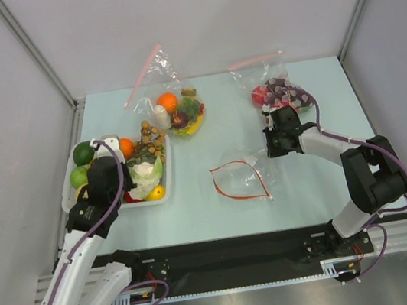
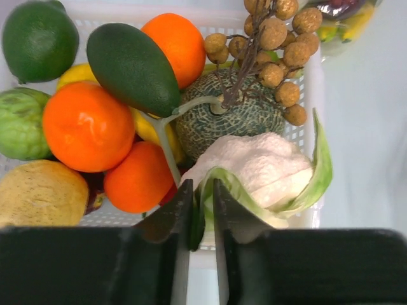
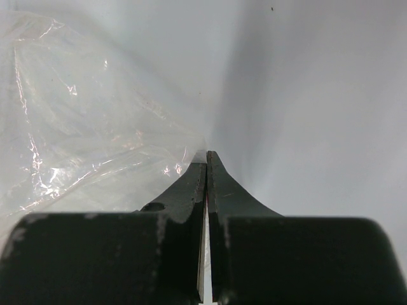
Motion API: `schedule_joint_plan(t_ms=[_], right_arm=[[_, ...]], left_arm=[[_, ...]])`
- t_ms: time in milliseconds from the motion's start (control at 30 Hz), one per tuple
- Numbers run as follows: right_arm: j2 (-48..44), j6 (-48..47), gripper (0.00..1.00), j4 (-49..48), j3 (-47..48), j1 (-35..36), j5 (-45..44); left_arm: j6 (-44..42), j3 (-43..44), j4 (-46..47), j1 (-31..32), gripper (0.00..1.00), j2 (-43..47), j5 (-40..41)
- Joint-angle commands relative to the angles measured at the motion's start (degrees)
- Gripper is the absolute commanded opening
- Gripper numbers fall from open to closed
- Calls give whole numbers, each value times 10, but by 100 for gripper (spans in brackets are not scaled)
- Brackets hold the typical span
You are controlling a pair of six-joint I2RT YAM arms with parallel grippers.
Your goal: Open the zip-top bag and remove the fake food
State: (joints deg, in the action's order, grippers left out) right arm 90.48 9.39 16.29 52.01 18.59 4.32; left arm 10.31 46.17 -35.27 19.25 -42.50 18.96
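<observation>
Although judged close to the end, not quite finished. Finds the zip-top bag [image 1: 240,180] flat and limp on the table [image 1: 309,182] between the two arms, red rim gaping in a loop, nothing visible inside. Counts the opening as done, and the emptying too.

Places the fake food [image 1: 146,169] well apart from it, in the white basket [image 1: 170,169] at the left, among oranges [image 2: 86,127], limes [image 2: 39,39] and other toys. Puts the brown cluster [image 2: 273,44] across a netted melon [image 2: 248,117], the leafy head [image 2: 254,168] against the near wall, and a yellow round fruit [image 1: 156,193] in the near corner.

Shows the left gripper [image 2: 202,185] low over that basket, jaws a narrow slit apart with a green leaf of the leafy head between them. Cannot tell whether pinching that leaf or letting it go.

Shows the right gripper [image 3: 206,155] closed fingertip to fingertip on the edge of a clear plastic bag, just above the table. Cannot tell from the wrist view which bag. Sits, in the top view, near the pink-zip bag [image 1: 279,94] of red-purple toys, holding the edge of the empty one.

Leaves, by this reading, only the release of the leafy head and of the empty bag, and the withdrawal of the left arm. Leaves the other pink-zip bag [image 1: 177,106] at the back alone, toys inside.
</observation>
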Motion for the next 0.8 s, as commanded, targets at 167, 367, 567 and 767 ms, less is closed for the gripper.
schedule_joint_plan(t_ms=[167,367,567,767], right_arm=[[5,-3,0,4,22,2,-9],[5,-5,0,6,21,3,-9],[5,-2,0,6,20,2,-8],[3,-4,0,7,20,2,-8]], left_arm=[[-18,13,23,-9,54,-8,6],[-19,28,36,-14,73,-21,-18],[-24,58,38,-14,86,-27,-22],[-22,70,42,-14,93,-18,-28]])
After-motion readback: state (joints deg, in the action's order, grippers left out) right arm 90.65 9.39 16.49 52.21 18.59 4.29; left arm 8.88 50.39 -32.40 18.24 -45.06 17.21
